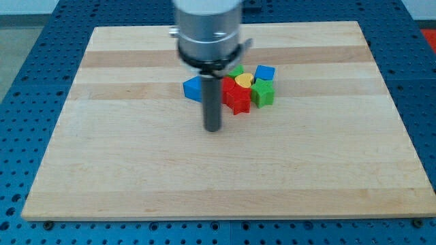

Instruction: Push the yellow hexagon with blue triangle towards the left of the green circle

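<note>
camera view, the only one i have, shows my tip [214, 128] resting on the wooden board [136, 170], a little toward the view's bottom and left of a tight cluster of blocks. i have no hand to open or close: my arm ends in a plain dark rod, and it grips nothing.

just up and to the view's left of my tip, partly hidden behind the rod, sits the blue triangle [193, 88]; i cannot tell whether the rod touches it. just to the view's right of the rod and a bit above my tip lies a red block [236, 97], star-like in outline, near my tip but apart from it.

further up and right of my tip, a small yellow block [243, 82] sits wedged among the others; its shape is a heart, so it is not the hexagon. behind it, toward the view's top, a green block [236, 71] peeks out, mostly covered by my arm's housing. a blue cube [265, 72] stands at the cluster's upper right, and a green star-like block [263, 94] sits just below that, touching the red one.
</note>
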You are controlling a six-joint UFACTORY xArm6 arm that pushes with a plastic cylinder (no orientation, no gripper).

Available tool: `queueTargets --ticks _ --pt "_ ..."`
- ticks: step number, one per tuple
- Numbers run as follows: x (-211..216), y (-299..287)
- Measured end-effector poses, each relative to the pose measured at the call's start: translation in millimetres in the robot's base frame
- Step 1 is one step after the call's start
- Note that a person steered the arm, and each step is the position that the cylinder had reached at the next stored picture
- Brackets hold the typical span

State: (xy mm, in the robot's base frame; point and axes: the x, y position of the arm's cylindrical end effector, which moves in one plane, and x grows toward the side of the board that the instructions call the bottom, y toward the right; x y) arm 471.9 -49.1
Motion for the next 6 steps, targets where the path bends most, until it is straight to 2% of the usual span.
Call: queueTargets --ticks 1,2,3,5,6 --pt "-13.1 -48.8" --pt "-50.6 -61.6" --pt "-75.3 -46.5" --pt "-80.7 7.7" --pt "-84.0 3.1"
